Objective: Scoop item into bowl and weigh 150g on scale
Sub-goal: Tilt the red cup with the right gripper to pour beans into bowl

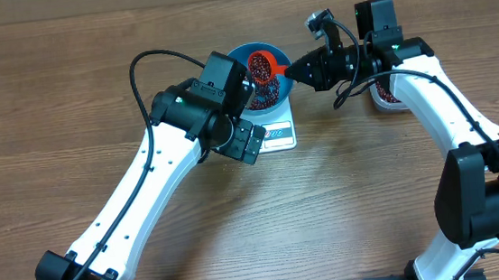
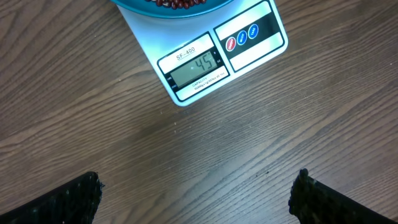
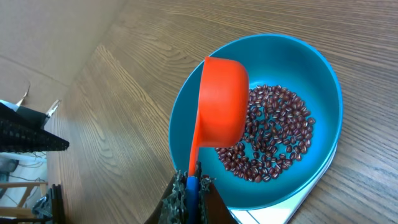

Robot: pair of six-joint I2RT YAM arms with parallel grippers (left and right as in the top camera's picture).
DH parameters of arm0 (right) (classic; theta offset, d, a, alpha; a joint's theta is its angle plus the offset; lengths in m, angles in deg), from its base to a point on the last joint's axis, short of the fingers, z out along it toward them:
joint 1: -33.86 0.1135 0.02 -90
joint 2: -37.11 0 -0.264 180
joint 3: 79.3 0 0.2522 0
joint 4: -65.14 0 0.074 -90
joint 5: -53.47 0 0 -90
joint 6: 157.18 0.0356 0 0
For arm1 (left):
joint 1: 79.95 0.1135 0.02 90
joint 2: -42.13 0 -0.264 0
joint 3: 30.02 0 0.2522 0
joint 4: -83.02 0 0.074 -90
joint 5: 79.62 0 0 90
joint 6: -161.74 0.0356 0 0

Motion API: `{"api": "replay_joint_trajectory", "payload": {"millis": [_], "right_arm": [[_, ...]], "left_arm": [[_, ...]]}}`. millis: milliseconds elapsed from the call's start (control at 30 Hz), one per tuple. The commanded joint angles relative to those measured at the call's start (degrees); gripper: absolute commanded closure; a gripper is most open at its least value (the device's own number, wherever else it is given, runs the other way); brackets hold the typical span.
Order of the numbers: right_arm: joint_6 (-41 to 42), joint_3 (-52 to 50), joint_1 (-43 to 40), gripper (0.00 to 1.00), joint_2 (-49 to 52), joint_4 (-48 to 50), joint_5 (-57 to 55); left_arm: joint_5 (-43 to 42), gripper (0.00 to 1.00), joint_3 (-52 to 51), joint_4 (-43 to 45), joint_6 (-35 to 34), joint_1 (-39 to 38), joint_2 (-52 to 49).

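Our left claw [image 2: 196, 202] hangs released just in front of the scale [image 2: 205, 62], holding nothing. The bowl [image 3: 186, 112] sits on the scale with a thin layer of beans [image 3: 273, 137]. The readout looks like 45, so we reckon there's plenty of scooping left. Over the scale, our right claw [image 3: 189, 190] is clenched on the orange scoop [image 3: 221, 102]. Wood-grain table [image 2: 93, 124], plain tan wall [image 3: 62, 31] past it.

On the white scale [image 2: 249, 59], the strip just above the display [image 2: 196, 67] is printed "SF-400" and the display itself reads "45", while the fine print beneath it and the lettering on the three round buttons [image 2: 242, 37] are too small to read.
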Motion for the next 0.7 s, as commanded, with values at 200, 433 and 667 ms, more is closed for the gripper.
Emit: {"api": "replay_joint_trajectory", "payload": {"millis": [200,433,667], "right_arm": [[-4.7,1.6,0.3,0.96,-0.2,0.7,2.2],[-11.0,1.6,0.3,0.96,-0.2,-1.5,3.8],[-10.4,1.6,0.3,0.96,-0.2,-0.9,3.2]], "left_arm": [[0.2,0.00,0.5,-0.2,0.9,-0.1,0.6],[0.2,0.00,0.5,-0.2,0.9,-0.1,0.6],[0.2,0.00,0.5,-0.2,0.9,-0.1,0.6]]}}
